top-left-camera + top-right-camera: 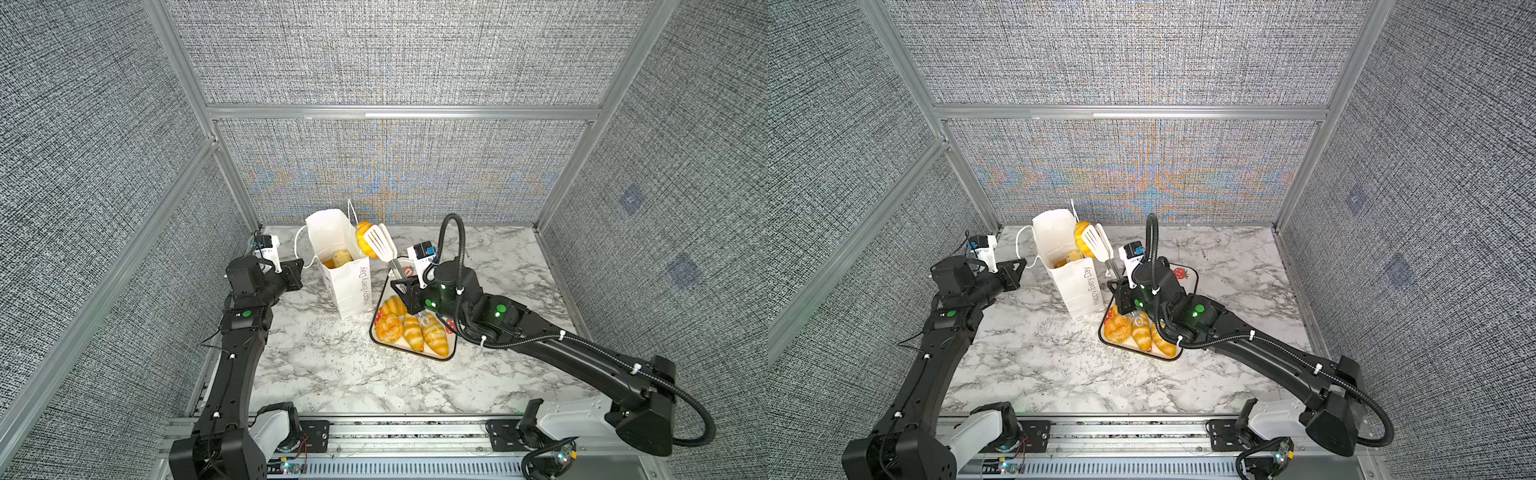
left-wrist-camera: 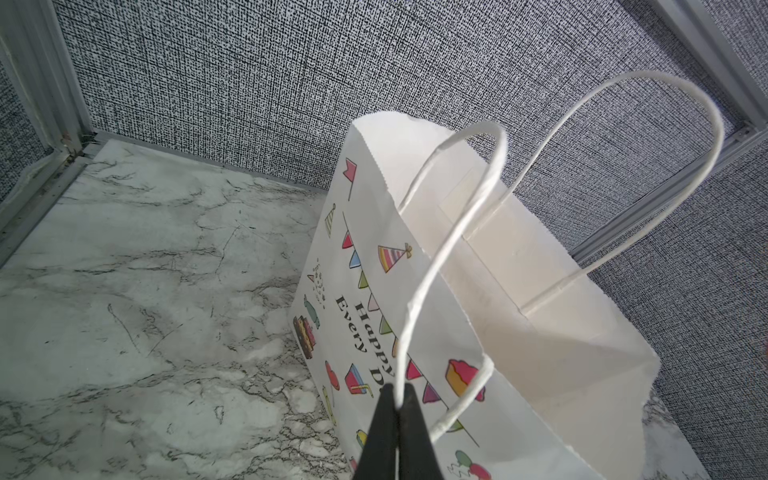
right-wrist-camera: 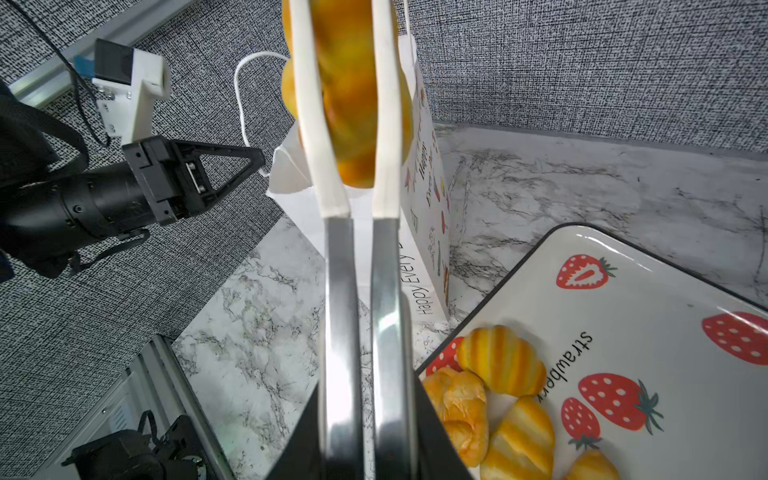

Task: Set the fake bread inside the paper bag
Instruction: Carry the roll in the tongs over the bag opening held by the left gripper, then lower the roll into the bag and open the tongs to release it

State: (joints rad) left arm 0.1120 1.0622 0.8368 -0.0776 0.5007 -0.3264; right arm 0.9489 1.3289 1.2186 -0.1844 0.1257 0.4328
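The white paper bag [image 1: 347,286] [image 1: 1077,286] stands open at the back of the marble table, with a few pieces of fake bread [image 1: 338,258] inside. My left gripper [image 1: 300,266] [image 2: 398,399] is shut on one thin cord handle [image 2: 453,232] of the bag. My right gripper [image 1: 405,286] [image 3: 366,386] is shut on metal tongs [image 1: 380,245] [image 3: 340,291] with white tips. The tongs pinch a glossy orange piece of bread [image 1: 362,239] [image 1: 1080,237] [image 3: 349,104] high up by the bag's right rim. Several more croissants and rolls [image 1: 411,328] [image 3: 503,357] lie on the tray.
A white strawberry-printed tray [image 1: 419,354] [image 3: 644,316] with a dark rim sits right of the bag, partly under my right wrist. Grey fabric walls with metal rails close in the back and both sides. The bag's second handle [image 2: 648,137] arches upward.
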